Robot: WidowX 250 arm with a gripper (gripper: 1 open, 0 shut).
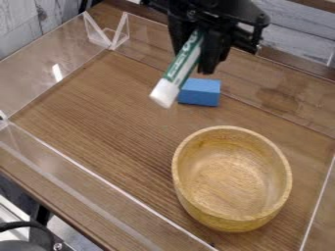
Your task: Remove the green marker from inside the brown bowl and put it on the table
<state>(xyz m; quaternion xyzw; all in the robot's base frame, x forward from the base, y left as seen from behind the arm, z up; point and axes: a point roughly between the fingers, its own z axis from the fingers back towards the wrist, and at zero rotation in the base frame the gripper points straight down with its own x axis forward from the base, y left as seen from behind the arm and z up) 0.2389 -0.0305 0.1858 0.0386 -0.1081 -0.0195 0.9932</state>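
Marker (175, 75) slanting down-left from gripper (199, 51); block (199, 92) just below on table (105, 118); bowl (233, 177) well nearer, right.

A small blue rectangular block (201, 92) lies flat on the wood-grain surface. A clear triangular acrylic bracket (106, 31) stands at the far-left corner.

The hand (199, 51) grips the green marker (175, 71), which slants down-left from it above the tabletop (92, 118); a blue block (201, 92) sits just below, the brown bowl (233, 176) well below-right.
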